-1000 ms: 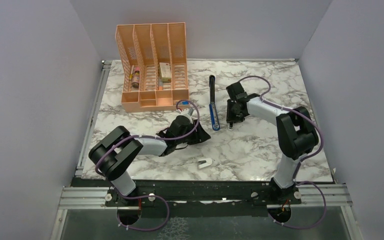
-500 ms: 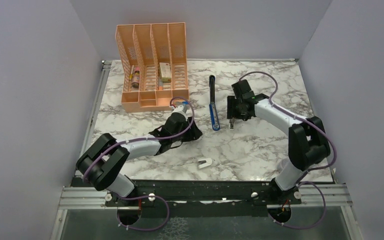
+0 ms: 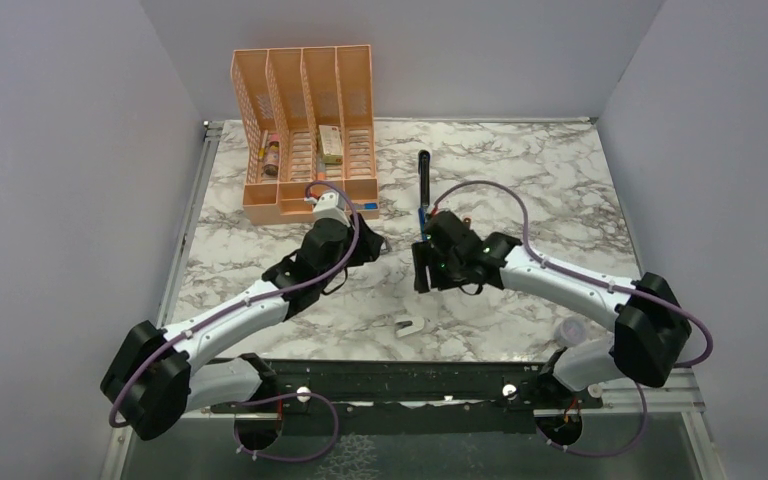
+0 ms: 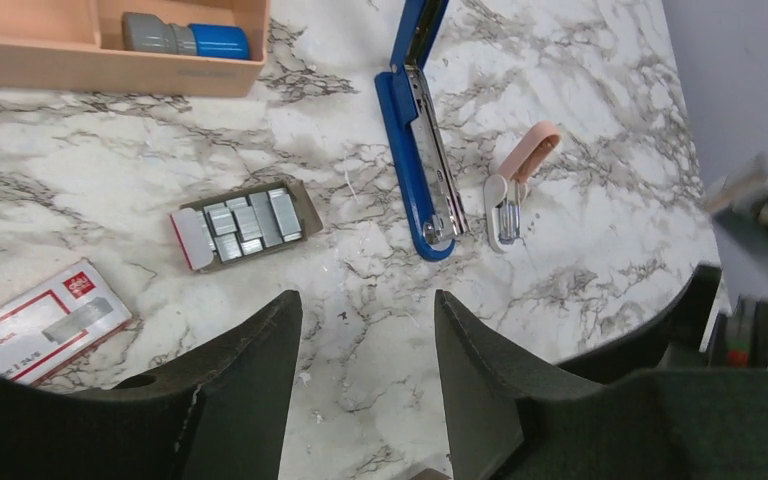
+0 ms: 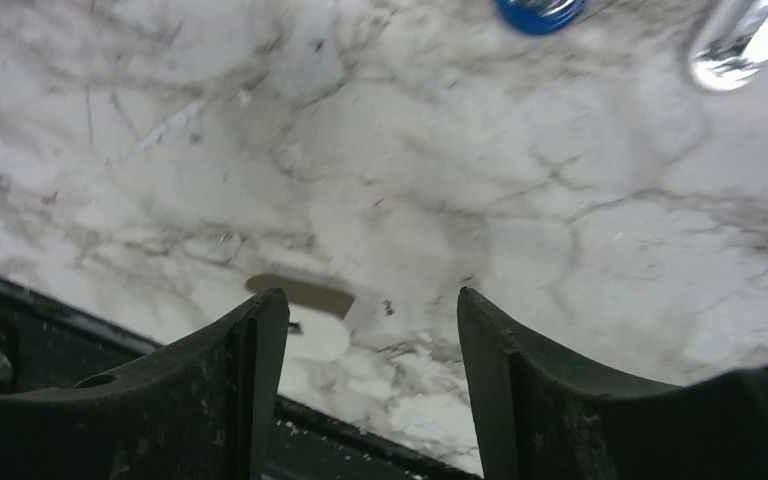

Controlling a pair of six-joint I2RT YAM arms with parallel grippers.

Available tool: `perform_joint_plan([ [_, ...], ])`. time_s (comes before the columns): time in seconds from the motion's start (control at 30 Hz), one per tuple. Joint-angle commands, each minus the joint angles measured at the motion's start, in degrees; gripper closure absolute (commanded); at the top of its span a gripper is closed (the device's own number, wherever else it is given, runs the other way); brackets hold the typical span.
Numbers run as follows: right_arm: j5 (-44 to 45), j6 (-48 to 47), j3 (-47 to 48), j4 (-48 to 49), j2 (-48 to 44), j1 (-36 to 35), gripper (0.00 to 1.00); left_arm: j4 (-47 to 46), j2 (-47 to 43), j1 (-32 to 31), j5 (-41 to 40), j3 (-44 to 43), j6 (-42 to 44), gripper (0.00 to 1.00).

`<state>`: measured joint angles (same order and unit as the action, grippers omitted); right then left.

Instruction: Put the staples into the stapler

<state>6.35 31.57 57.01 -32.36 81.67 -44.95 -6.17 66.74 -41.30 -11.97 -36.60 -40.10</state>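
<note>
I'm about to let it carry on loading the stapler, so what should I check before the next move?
1. Stapler lies open, channel exposed: ok.
2. Staples in plain sight, nothing covering them: ok.
3. Left end effector open and empty: ok.
4. Right end effector open and empty: ok.
5. Left end effector lined up over the staples: not ok, they lie off to one side.
6. Channel free of old staples: cannot tell.
</note>
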Motion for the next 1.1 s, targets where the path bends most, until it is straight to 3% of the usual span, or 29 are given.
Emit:
perform_joint_plan([
  [0.0,1.7,9.0,-1.3,-2.2,1.1,-7.5,0.31,4.4,-3.2,0.2,-6.3,0.1,-1.1,0.47],
  [0.27,2.4,12.5,0.8,-2.4,8.3,-15.1,0.26,6.1,-3.2,0.4,-5.8,1.6,-5.1,0.47],
  [0.5,2.9,10.5,3.2,-4.8,13.0,-17.2,0.25,5.9,-2.7,0.5,-5.3,3.5,-6.5,0.47],
  [0.77,10.8,3.8,3.6,-13.0,12.4,-17.0,0.3,5.4,-1.5,0.5,-5.0,4.0,-6.1,0.47],
  [1.07,14.0,6.1,3.4,-13.8,10.7,-15.2,0.4,4.3,1.5,0.8,-2.8,3.4,-6.1,0.47],
])
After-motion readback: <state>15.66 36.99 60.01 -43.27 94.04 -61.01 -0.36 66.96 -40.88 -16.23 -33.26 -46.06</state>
